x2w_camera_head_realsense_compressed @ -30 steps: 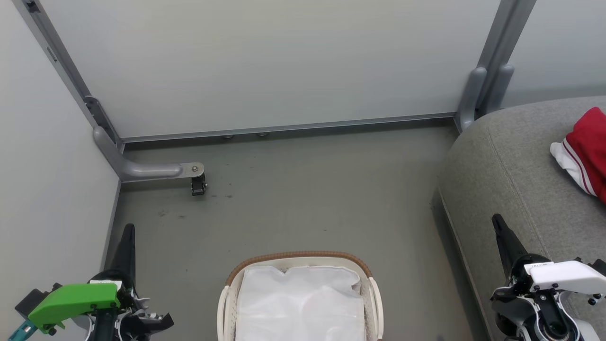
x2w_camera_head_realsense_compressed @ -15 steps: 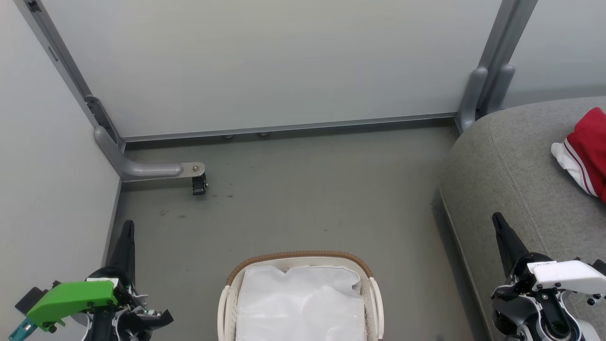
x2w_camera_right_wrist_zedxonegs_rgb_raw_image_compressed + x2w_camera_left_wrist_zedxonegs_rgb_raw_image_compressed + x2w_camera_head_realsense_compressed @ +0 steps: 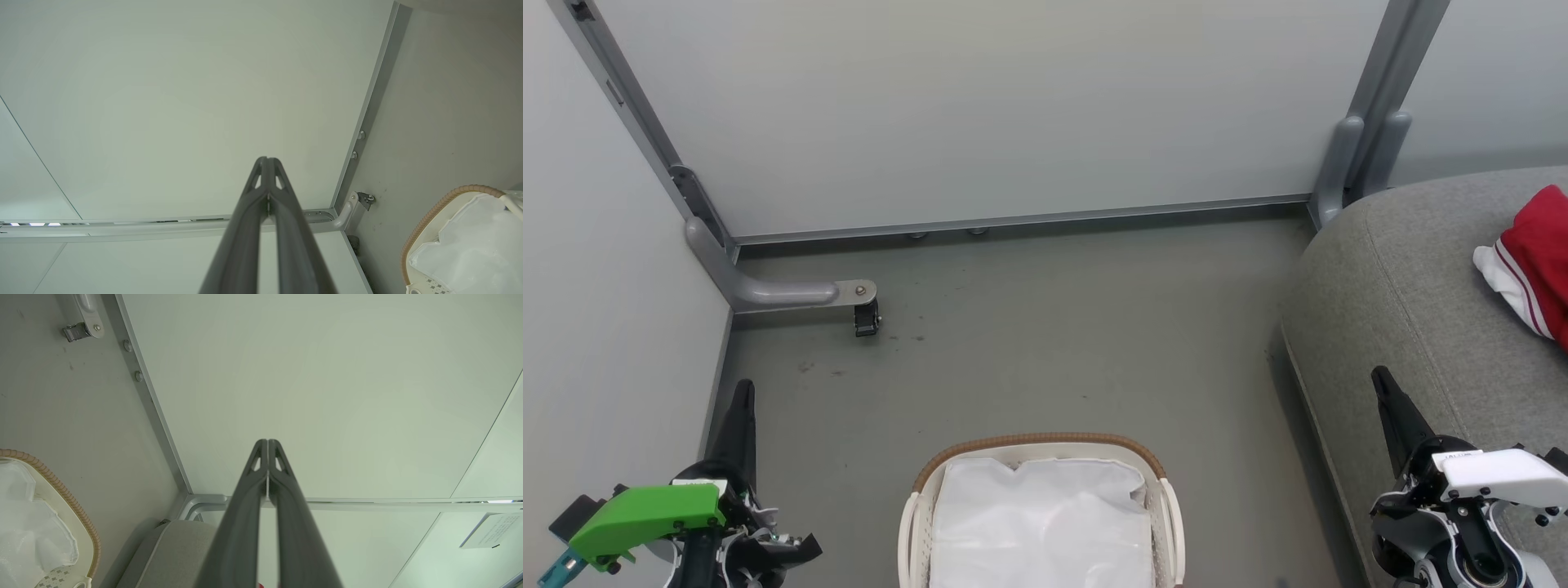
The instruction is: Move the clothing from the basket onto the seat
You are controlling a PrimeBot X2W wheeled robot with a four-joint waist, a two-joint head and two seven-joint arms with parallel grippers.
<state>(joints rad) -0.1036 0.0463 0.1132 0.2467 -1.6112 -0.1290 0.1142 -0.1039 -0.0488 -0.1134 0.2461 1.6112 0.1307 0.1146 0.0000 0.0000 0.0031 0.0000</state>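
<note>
The basket [image 3: 1045, 445] stands on the floor at the bottom centre of the head view, holding just its white liner [image 3: 1041, 523]. Red and white clothing [image 3: 1531, 265] lies on the grey seat [image 3: 1405, 294] at the right edge. My left gripper [image 3: 742, 392] is shut and empty at the lower left, left of the basket. My right gripper [image 3: 1380, 380] is shut and empty at the lower right, over the seat's front edge. In the left wrist view the left gripper [image 3: 267, 443] points at the wall, with the basket [image 3: 65, 494] at the left. The right gripper [image 3: 267, 160] and the basket [image 3: 445, 200] appear in the right wrist view.
Pale partition panels [image 3: 980, 106] close off the back and left. A grey metal foot with a small caster [image 3: 864, 314] juts onto the floor at the left. Another grey post foot [image 3: 1347, 163] stands by the seat's back corner. Grey floor [image 3: 1054, 327] lies between basket and panels.
Everything is still.
</note>
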